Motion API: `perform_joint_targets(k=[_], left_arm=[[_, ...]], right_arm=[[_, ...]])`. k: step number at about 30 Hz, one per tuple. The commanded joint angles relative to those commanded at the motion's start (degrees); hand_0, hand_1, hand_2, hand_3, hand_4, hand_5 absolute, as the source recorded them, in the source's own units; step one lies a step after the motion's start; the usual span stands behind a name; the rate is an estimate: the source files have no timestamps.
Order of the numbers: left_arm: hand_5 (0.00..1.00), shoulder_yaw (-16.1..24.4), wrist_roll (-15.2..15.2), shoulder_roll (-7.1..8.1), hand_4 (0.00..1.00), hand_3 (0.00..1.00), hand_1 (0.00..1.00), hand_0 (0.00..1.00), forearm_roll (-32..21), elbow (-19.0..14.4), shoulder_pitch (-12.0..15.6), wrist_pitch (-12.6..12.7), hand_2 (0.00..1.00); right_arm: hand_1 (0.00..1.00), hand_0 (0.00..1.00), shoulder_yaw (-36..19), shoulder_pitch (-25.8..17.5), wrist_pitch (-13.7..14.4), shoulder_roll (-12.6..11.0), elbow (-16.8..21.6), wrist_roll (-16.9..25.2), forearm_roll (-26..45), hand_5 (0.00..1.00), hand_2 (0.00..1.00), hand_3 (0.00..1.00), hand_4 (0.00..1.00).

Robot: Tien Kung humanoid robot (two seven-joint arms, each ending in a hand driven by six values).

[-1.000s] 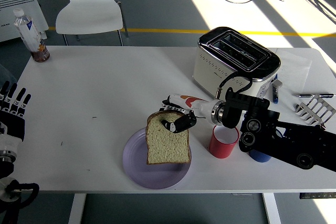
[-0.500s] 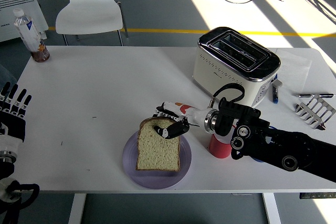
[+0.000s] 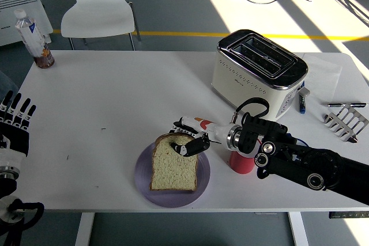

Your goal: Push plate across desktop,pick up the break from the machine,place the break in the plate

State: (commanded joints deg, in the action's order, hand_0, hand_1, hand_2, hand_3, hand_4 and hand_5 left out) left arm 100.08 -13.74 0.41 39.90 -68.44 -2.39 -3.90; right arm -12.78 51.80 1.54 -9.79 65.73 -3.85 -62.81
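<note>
A slice of bread (image 3: 173, 164) is held up by its top edge over the lavender plate (image 3: 145, 181) near the front edge of the white tabletop (image 3: 115, 96), covering most of the plate's middle and right part. The right hand (image 3: 190, 138) reaches in from the right on its black arm and sits over the middle of the slice's top edge; its fingers (image 3: 188, 148) curl down onto the crust there, thumb and fingers pinched on that edge. Just right of the plate, a red cup (image 3: 241, 163) stands partly hidden behind the right wrist. The cream toaster (image 3: 258, 73) with its dark slotted top stands farther back on the right, both slots showing no bread. A wire toast rack (image 3: 346, 123) and a pen (image 3: 345, 105) lie near the tabletop's right edge. A plastic bottle (image 3: 30, 31) stands at the far left corner. The left hand (image 3: 14, 120) rests at the picture's left edge, off the tabletop, fingers straight and spread, holding nothing. A white chair (image 3: 98, 4) stands beyond the table.
</note>
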Motion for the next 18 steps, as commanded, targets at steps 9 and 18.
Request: perform_joint_targets(k=[9, 18], left_arm=[[0.998, 0.3, -0.4, -0.13, 0.477, 0.822, 0.825, 0.820, 0.0, -0.1, -0.2, 0.1, 0.878], [0.998, 0.3, -0.8, -0.30, 0.476, 0.816, 0.824, 0.817, -0.1, 0.0, -0.3, 0.1, 0.876]], right_arm=[[0.643, 0.616, -0.2, -0.6, -0.7, 0.3, -2.5, 4.7, -2.0, 0.154, 0.639, 0.673, 0.545], [0.775, 0.769, -0.4, -0.6, 0.2, 1.0, -4.2, 6.6, -4.2, 0.144, 0.813, 0.829, 0.625]])
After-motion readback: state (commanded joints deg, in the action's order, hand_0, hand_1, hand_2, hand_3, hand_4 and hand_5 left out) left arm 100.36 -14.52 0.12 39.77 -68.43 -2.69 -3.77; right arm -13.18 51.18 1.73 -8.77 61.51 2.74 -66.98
